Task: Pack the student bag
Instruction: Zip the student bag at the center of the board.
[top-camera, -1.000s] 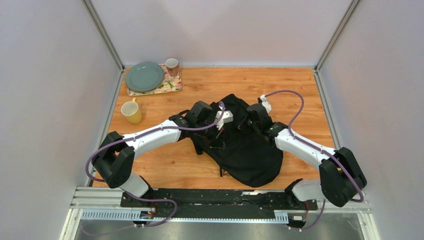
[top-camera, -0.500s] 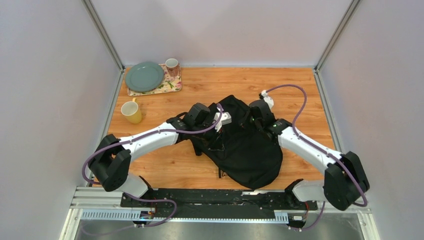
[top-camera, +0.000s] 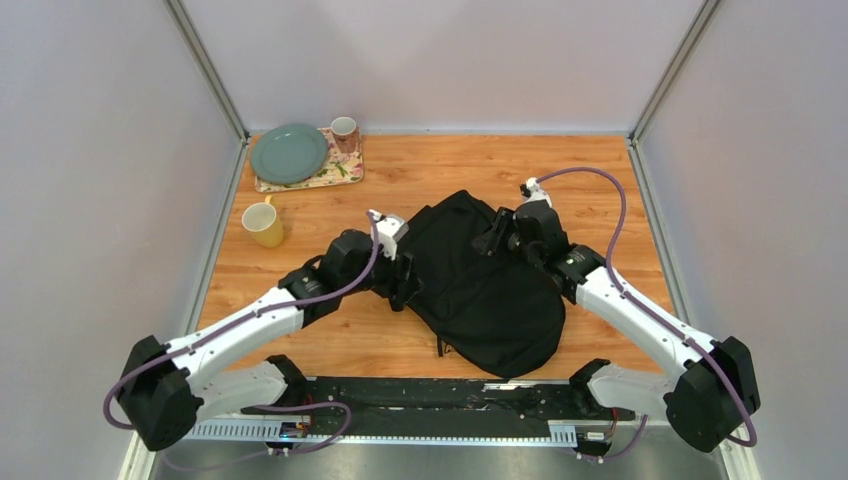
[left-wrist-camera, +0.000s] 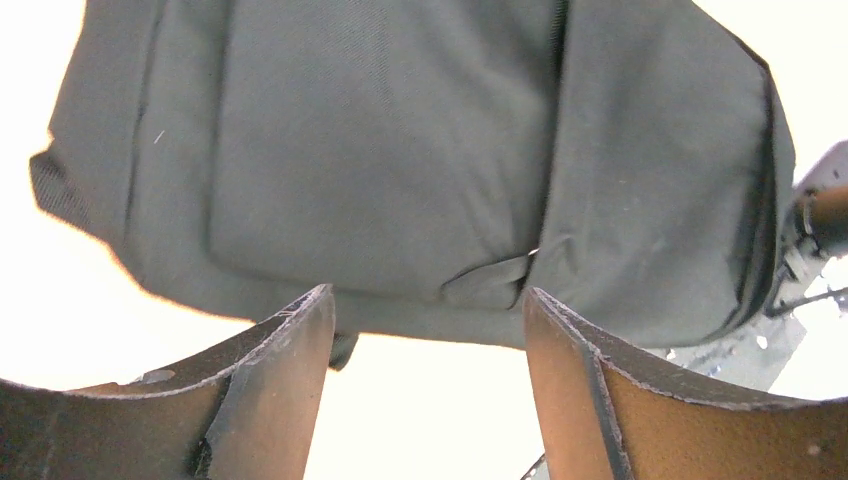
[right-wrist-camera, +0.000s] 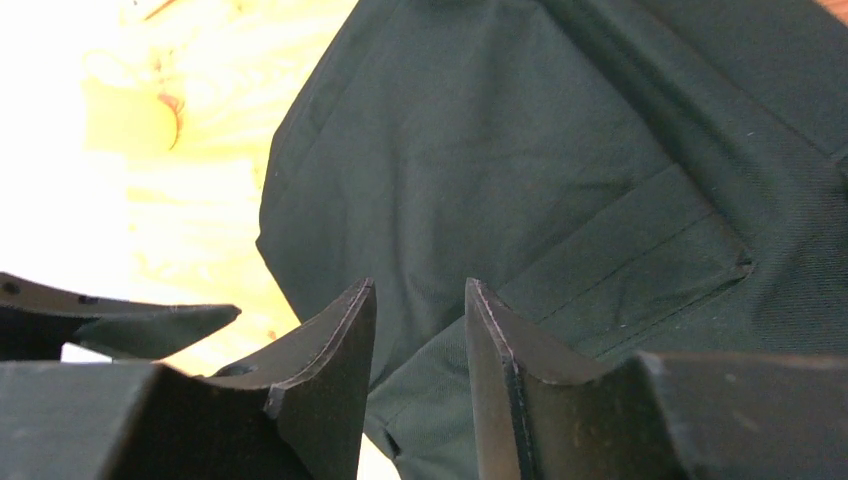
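**Both grippers released at the student bag**

The student bag (top-camera: 485, 290) lies flat near the middle of the wooden table (top-camera: 610, 180), a little to the right of centre, its black fabric slack and creased. One rounded end points toward the arm bases and the other toward the far wall.

The left gripper (left-wrist-camera: 427, 300) sits at the bag's left edge. Its fingers (left-wrist-camera: 290, 350) stand well apart, and the gap between them holds nothing; in the left wrist view the bag fills the picture beyond the tips, with a seamed panel and a small tab showing.

The right gripper (right-wrist-camera: 420, 295) hangs over the far right part of the bag. Its fingers (right-wrist-camera: 335, 360) are parted by a narrow gap, and no fabric is pinched there; the right wrist view shows the bag's cloth and a stitched pocket seam beneath them.

In the far left corner a green plate (top-camera: 289, 153) rests on a floral mat (top-camera: 343, 172), with a patterned cup (top-camera: 344, 130) at the mat's far right corner. A yellow mug (top-camera: 262, 224) stands on the bare wood nearer the arms, well apart from the bag
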